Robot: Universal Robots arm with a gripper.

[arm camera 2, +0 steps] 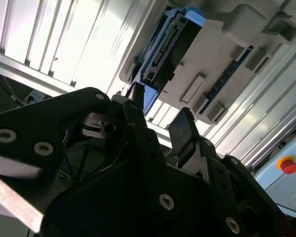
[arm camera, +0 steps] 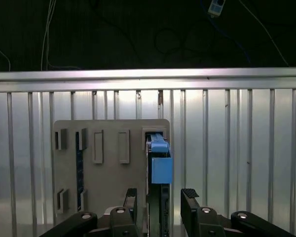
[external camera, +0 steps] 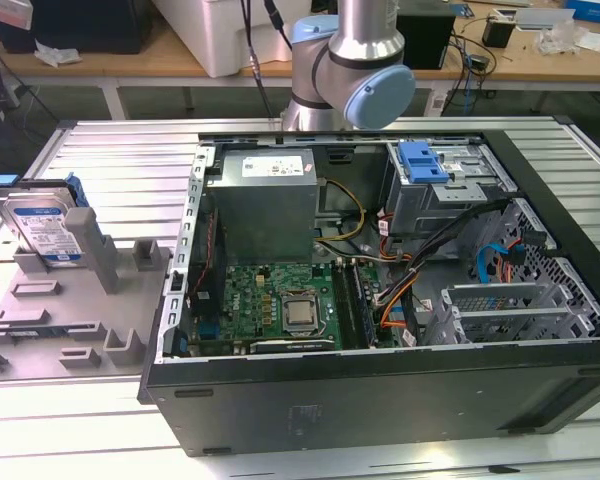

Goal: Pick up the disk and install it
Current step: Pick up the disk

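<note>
The pincer (arm camera: 160,192) was released, its two black fingers (arm camera: 189,198) spread partly apart, and it held nothing and touched nothing. In the first wrist view the gap between the fingers was in line with the thin edge of the disk (arm camera: 158,153), which lay farther from the camera and apart from the fingertips. In the second wrist view the pincer (arm camera 2: 159,101) was open in the same way, and the disk (arm camera 2: 170,44) was seen beyond it, also edge-on, with its blue bracket on the outside. The disk stood on its edge in a slot of a grey holder (arm camera: 108,173) that has several other slots and small blocks. This holder rested on the ribbed metal bench (arm camera: 237,148). In the exterior view the disk (external camera: 42,228) was upright at the far end of the holder (external camera: 80,310), with its white-and-blue label facing the camera, on the bench (external camera: 120,160) at the exterior view's left of an open computer case (external camera: 380,400). Inside the case there were a grey power-supply box (external camera: 265,200) and a grey metal cage with a blue latch (external camera: 425,165). The silver and light-blue arm (external camera: 355,60) was seen behind the case, near the top of the exterior view.
</note>
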